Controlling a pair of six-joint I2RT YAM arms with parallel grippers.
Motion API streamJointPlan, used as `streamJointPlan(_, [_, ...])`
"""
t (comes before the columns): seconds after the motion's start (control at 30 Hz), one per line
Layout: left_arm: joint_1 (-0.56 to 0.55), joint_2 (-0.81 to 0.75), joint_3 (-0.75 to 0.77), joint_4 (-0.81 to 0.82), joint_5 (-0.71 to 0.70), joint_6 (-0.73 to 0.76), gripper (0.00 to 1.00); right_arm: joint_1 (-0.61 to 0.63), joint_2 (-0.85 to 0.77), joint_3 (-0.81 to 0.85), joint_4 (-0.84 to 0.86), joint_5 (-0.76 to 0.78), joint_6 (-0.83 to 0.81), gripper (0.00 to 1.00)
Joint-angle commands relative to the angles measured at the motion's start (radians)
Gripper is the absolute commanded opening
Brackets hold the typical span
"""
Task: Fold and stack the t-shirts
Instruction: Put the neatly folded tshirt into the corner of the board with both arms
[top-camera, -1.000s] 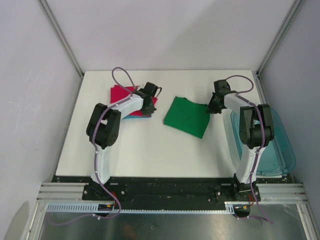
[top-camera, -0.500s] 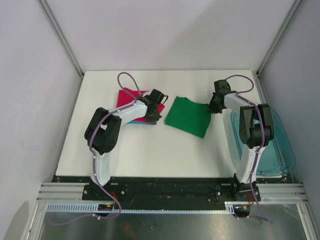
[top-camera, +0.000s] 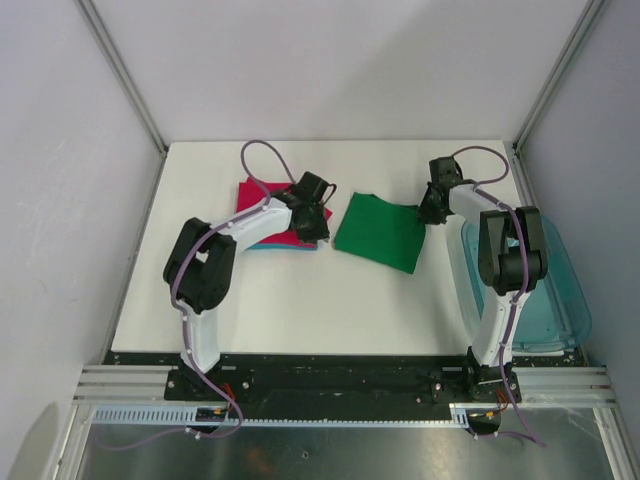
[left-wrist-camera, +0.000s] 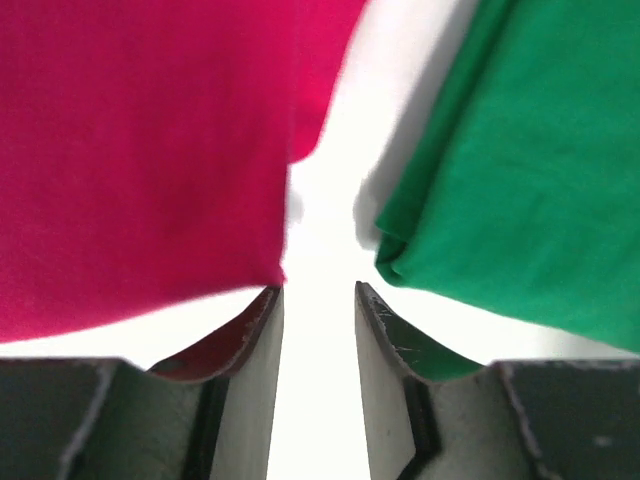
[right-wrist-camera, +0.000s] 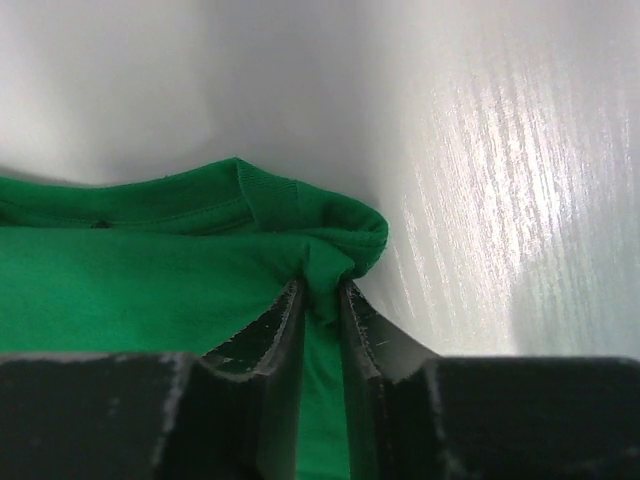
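Green cloth is the live item: solid green short-sleeved t-shirt (top-camera: 378, 234) lies folded flat mid-desk, skewed to the desk edges. right hand (right-wrist-camera: 320, 285) grasps its far-right corner, with a bunched fold of hem pinched between the fingers (right-wrist-camera: 285, 330). My read: that grip is there to drag or lift the shirt toward the stack.

left hand (left-wrist-camera: 320, 290) is released, fingers apart, nothing between them but bare desk. It hangs low over the gap between the two shirts, magenta edge just beside one finger, green corner just beside the other. Probably lining up on the green shirt's left corner so both hands carry it. That's a guess.

Stack: magenta-red cloth t-shirt (top-camera: 262, 200) is folded at far left, on top of a light blue cloth t-shirt (top-camera: 260, 244) that shows only as a thin sliver at the near edge. Green sits near the stack, not touching. Two stacked, one to go, I'd say.

Surface: white matte desk (top-camera: 300, 310), smooth, slight sheen in the right wrist view, so cloth should slide easily. translucent blue-green plastic bin (top-camera: 560, 290) sits at the right edge beside the right arm.

Room: pale plain walls on three sides, aluminium frame posts (top-camera: 120, 70) at the corners, metal rail (top-camera: 340, 378) at the near edge carrying both arm bases.
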Motion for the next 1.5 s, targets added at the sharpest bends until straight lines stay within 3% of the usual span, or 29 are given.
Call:
streamJointPlan(0.0, [-0.008,-0.093,0.04,0.021,0.125,0.083,0.4,-0.01,-0.023,0.04,-0.003,0.06,-0.025,0.29])
streamJointPlan(0.13, [-0.009,-0.101,0.04,0.02,0.18,0.105,0.42,-0.01,-0.045,0.04,-0.012,0.086,-0.025,0.42])
streamJointPlan(0.3, [-0.011,-0.067,0.07,0.022,0.203,0.116,0.45,-0.014,-0.038,0.041,-0.012,0.097,-0.017,0.46])
streamJointPlan(0.83, [0.005,0.137,0.229,0.022,0.212,0.131,0.43,-0.033,0.016,0.039,0.037,0.079,-0.007,0.43])
streamJointPlan(1.47, [-0.015,0.184,0.158,0.031,0.201,0.082,0.44,-0.032,0.029,0.039,0.059,0.05,0.006,0.39])
